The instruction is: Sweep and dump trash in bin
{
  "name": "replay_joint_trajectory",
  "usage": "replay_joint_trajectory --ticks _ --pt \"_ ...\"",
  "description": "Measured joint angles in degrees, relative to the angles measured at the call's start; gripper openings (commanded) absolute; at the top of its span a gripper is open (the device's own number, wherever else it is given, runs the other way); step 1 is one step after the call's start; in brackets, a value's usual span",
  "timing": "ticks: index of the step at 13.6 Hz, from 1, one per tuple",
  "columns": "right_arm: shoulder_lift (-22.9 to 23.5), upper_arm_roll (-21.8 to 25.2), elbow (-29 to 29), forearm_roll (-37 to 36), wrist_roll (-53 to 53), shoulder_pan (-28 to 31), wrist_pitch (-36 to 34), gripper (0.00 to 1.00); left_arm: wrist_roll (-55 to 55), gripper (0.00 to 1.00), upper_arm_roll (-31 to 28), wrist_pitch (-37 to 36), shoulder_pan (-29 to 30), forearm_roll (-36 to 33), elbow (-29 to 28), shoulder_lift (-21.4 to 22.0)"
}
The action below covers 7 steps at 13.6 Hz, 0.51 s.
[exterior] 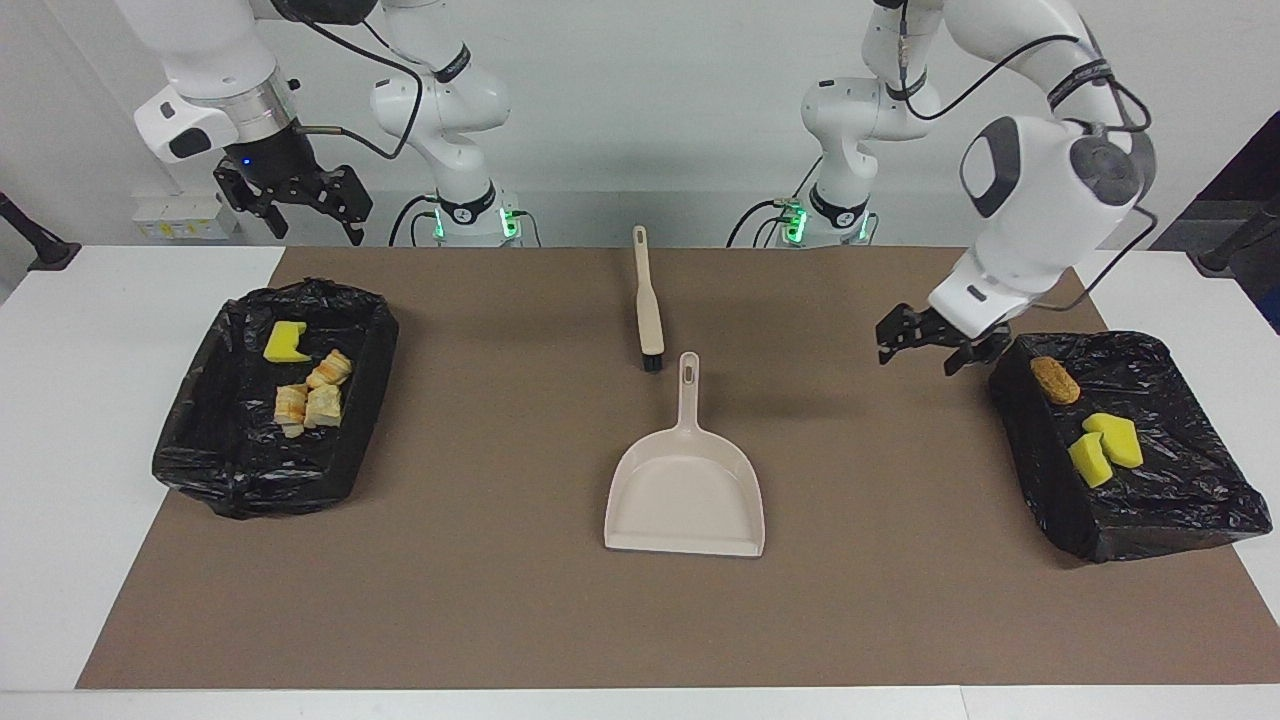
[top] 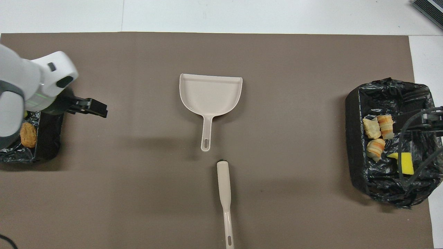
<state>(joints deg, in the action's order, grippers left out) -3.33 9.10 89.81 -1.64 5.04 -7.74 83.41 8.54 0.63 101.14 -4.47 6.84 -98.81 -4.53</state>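
Observation:
The beige dustpan (exterior: pixel 686 490) (top: pixel 210 93) lies flat and empty mid-mat, its handle pointing toward the robots. A beige brush (exterior: pixel 648 300) (top: pixel 225 193) lies just nearer the robots. All visible trash sits in two black-lined bins. The bin (exterior: pixel 250 490) at the right arm's end holds a yellow sponge (exterior: pixel 285 342) and bread lumps (exterior: pixel 312 395). The bin (exterior: pixel 1150 530) at the left arm's end holds a brown nugget (exterior: pixel 1055 380) and two yellow sponges (exterior: pixel 1105 448). My left gripper (exterior: pixel 915 360) (top: pixel 98 110) hangs open and empty over the mat beside that bin. My right gripper (exterior: pixel 316 235) waits open, raised over its bin's edge.
A brown mat (exterior: pixel 500 600) covers most of the white table (exterior: pixel 60 450). The two bins stand at either end of the mat (top: pixel 354 138) (top: pixel 48 145). Cables from the right arm hang over the bin at its end in the overhead view.

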Motion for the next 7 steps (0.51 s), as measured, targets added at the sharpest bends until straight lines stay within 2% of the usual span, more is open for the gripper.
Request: replay_joint_trajectory --ticks 4,7 --pt "0.00 0.00 0.00 0.00 0.00 0.00 0.00 1.00 3.83 1.00 0.21 -2.38 1.99 -5.75 0.33 4.84" --pt "0.00 0.00 0.00 0.00 0.00 0.00 0.00 1.00 4.00 1.00 0.36 -7.50 1.97 -7.00 5.79 5.46"
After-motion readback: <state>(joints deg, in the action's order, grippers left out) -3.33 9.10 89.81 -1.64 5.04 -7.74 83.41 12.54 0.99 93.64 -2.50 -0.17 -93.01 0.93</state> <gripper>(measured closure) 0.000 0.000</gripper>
